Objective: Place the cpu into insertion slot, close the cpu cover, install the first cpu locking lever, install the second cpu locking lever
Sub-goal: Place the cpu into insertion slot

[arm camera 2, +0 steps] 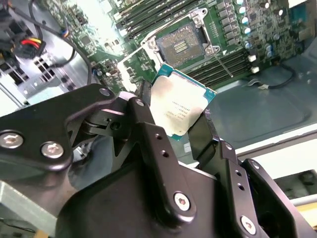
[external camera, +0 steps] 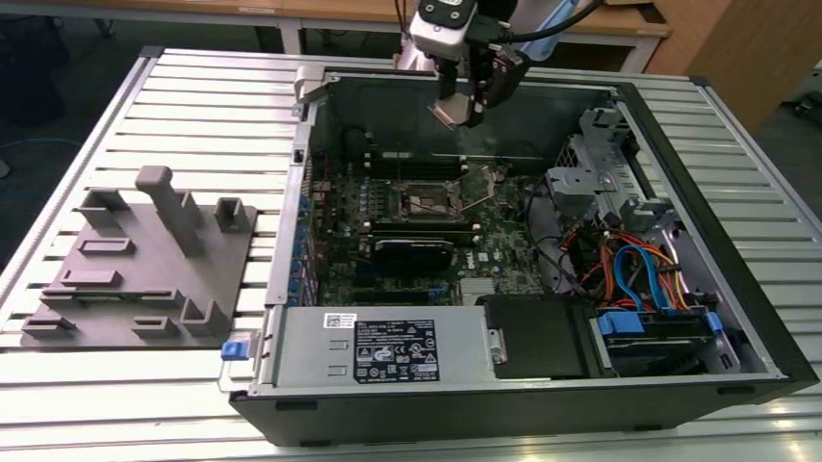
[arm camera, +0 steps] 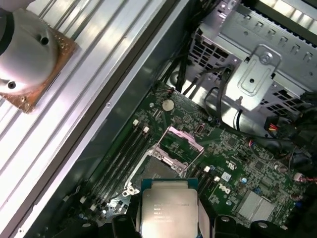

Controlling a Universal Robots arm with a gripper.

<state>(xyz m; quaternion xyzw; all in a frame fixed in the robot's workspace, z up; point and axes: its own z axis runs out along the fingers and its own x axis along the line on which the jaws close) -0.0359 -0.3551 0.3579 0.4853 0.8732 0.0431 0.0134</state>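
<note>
Above the open computer case (external camera: 514, 414), high over the motherboard (external camera: 501, 255): jaws clamped on the cpu (arm camera 2: 181, 105) (arm camera: 170, 210) by two opposite edges, metal top facing both wrist views. Well below, the insertion slot (arm camera: 159, 171) bare, cpu cover (arm camera: 181, 146) tipped up. Judged as step one, placing the cpu; cover not yet closed, nothing latched. Next move calling for a level, squared descent, corners matched to the insertion slot.

Shiny silver worktop (external camera: 192, 106) made of long ribbed strips, bright under the light. Behind it, wooden desks (external camera: 334, 12) on white legs. Tall wooden board (external camera: 732, 58) at the exterior view's right. Dark floor (external camera: 45, 154) at the exterior view's left.
</note>
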